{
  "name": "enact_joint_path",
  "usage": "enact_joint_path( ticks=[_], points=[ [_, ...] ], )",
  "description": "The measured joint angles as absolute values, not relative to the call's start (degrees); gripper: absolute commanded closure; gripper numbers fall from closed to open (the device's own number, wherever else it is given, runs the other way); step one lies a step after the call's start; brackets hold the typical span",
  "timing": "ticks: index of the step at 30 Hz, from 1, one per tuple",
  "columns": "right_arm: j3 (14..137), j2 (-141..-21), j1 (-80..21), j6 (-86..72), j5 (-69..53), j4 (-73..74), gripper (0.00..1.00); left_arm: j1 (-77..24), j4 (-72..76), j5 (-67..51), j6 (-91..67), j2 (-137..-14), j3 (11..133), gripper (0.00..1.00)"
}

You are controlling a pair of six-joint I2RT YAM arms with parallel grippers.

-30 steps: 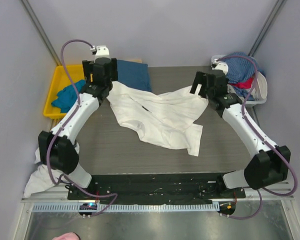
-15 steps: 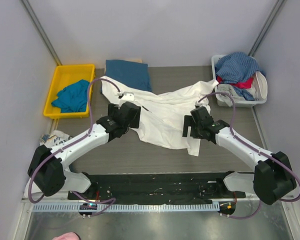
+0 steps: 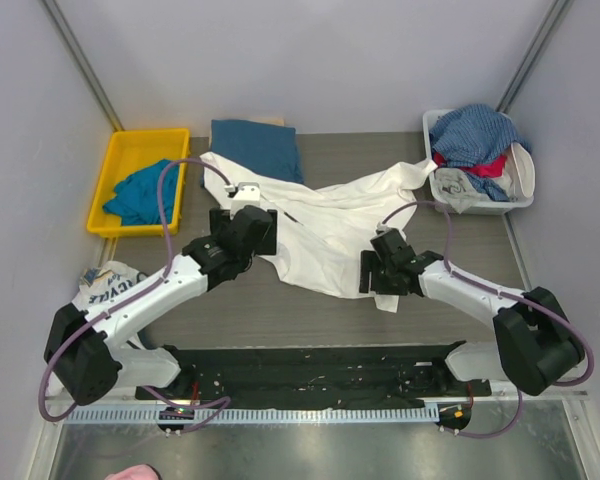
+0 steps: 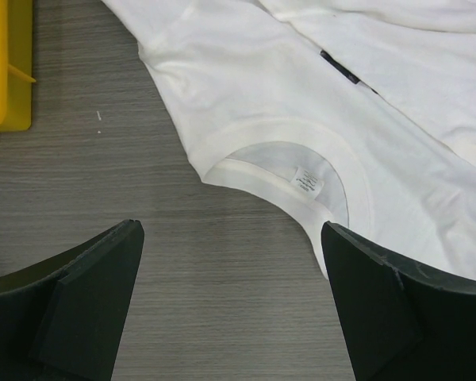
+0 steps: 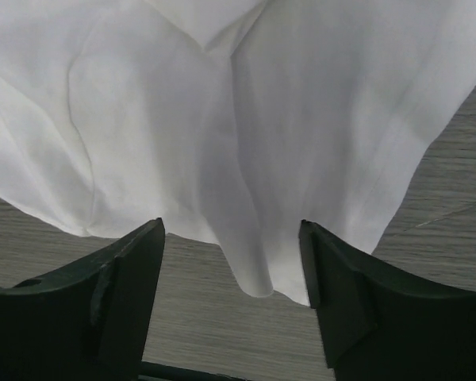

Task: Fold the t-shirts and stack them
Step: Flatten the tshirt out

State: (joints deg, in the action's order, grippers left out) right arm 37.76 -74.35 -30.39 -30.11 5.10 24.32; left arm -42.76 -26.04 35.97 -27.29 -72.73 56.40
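1. White tee (image 3: 325, 225) lies crumpled mid-table, spread diagonally w/ one corner reaching toward the white bin (image 3: 500, 205) at far right. Not flat yet, so my read is it needs straightening before any fold.
2. Left gripper (image 4: 230, 305) hovers over bare table (image 4: 182, 302) just short of the collar (image 4: 278, 171), fingers spread wide, nothing between them. Neck opening w/ label faces it, prob lined up to take the collar edge.
3. Right gripper (image 5: 232, 298) sits at the tee's near hem, fingers apart w/ a hanging fold of cloth in the gap; not pinching yet as far as the wrist view shows. Prob set to grab the hem.
4. Collar on one side, hem on the other: looks like a 2-pt hold to pull the shirt taut.
5. Dark blue tee (image 3: 258, 148) lies flat and folded at the far edge, its corner touching the white one, likely the stack base.
6. Yellow tray (image 3: 130, 145) at far left holds a teal cloth (image 3: 140, 195); the bin holds more garments.
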Motion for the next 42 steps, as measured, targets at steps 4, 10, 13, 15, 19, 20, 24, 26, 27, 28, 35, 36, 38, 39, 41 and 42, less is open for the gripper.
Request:
enact_joint_path(
  ticks=[4,10,13,15,19,20,24,26,27,28,35,36,38,39,41,42],
  points=[
    [36.6,-76.7,-31.4,-30.2,4.1,22.3,0.84,-42.8,-26.5,36.4,-27.8,-71.2,55.5,0.0],
    [36.6,-78.4,-35.1,-31.5,2.5,19.3,0.99,-42.8,-27.8,37.2,-28.2,-68.9,54.7,0.0],
    [37.9,-80.1,-40.8,-32.8,1.5,18.8,0.99,-42.8,-28.6,38.0,-28.1,-66.9,54.7,0.0],
    [40.2,-82.5,-46.0,-34.0,1.0,18.9,0.99,-42.8,-29.5,38.8,-28.0,-65.5,54.7,0.0],
    [49.5,-90.5,-57.4,-36.4,-0.9,18.7,0.91,-42.8,-31.3,41.0,-27.6,-63.1,55.3,0.0],
    [52.5,-92.8,-60.0,-36.8,-1.3,18.5,0.86,-42.8,-31.7,41.6,-27.5,-62.6,55.5,0.0],
    [61.4,-98.8,-67.4,-38.6,-2.3,17.1,0.31,-42.8,-33.3,43.8,-26.9,-61.2,56.6,0.0],
    [62.0,-98.1,-69.1,-39.2,-1.7,16.7,0.18,-42.8,-34.2,44.9,-26.9,-60.5,57.0,0.01],
    [61.9,-97.2,-69.3,-39.2,-0.5,17.2,0.16,-42.8,-34.6,45.5,-26.9,-60.1,57.0,0.0],
    [61.6,-95.5,-68.7,-38.9,0.9,17.8,0.15,-42.8,-35.0,45.8,-26.9,-59.6,57.0,0.0],
    [60.2,-82.5,-51.0,-33.8,9.0,19.1,0.13,-42.8,-37.1,46.2,-29.4,-56.8,56.6,0.0],
    [60.8,-82.0,-47.5,-31.9,10.6,19.2,0.13,-42.8,-37.2,45.6,-30.3,-56.1,55.8,0.0],
    [62.8,-83.2,-43.2,-29.0,12.0,19.3,0.13,-43.4,-37.5,44.9,-31.8,-54.9,54.3,0.0],
    [64.4,-84.8,-41.7,-27.3,12.4,19.3,0.13,-44.0,-37.9,44.8,-32.9,-54.2,53.3,0.0],
    [68.2,-89.3,-39.2,-24.4,12.3,19.0,0.13,-45.6,-38.7,44.6,-34.9,-53.2,51.6,0.0],
    [70.2,-91.5,-38.4,-23.4,11.9,18.9,0.14,-46.3,-39.2,44.5,-35.8,-53.0,51.0,0.0]
  ],
)
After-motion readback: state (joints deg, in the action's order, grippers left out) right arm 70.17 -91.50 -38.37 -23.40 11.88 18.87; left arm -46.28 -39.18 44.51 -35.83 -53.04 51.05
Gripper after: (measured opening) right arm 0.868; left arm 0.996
